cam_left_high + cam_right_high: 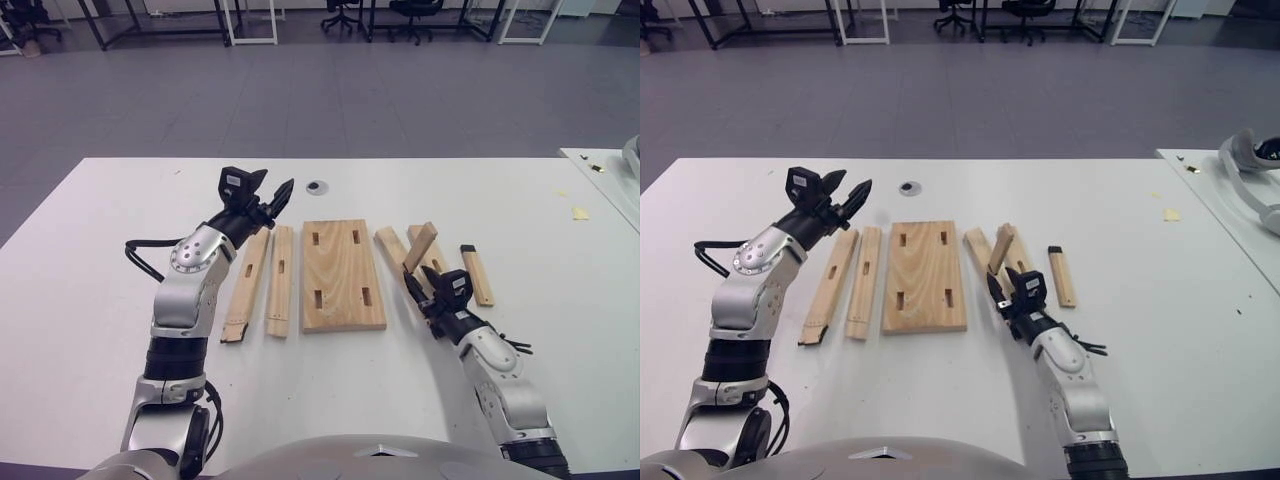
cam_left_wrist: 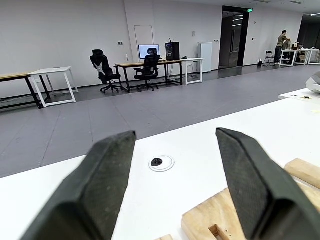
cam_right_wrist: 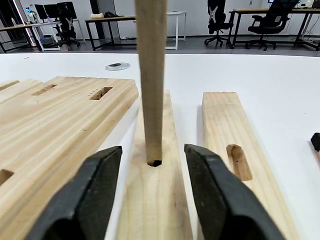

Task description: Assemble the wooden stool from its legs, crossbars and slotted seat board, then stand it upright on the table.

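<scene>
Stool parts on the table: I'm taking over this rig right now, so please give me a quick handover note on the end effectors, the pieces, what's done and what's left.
Left end effector: open, empty, raised over the far ends of the two legs left of the seat board.
Right end effector: open, straddling the leg just right of the board, not gripping.
Done: one crossbar stands in that leg's slot, leaning.
Also flat on the table: a second leg beside it, and a dark-tipped piece farthest right.
Left: all other joints; the seat board carries nothing, stool not yet stood up.
</scene>
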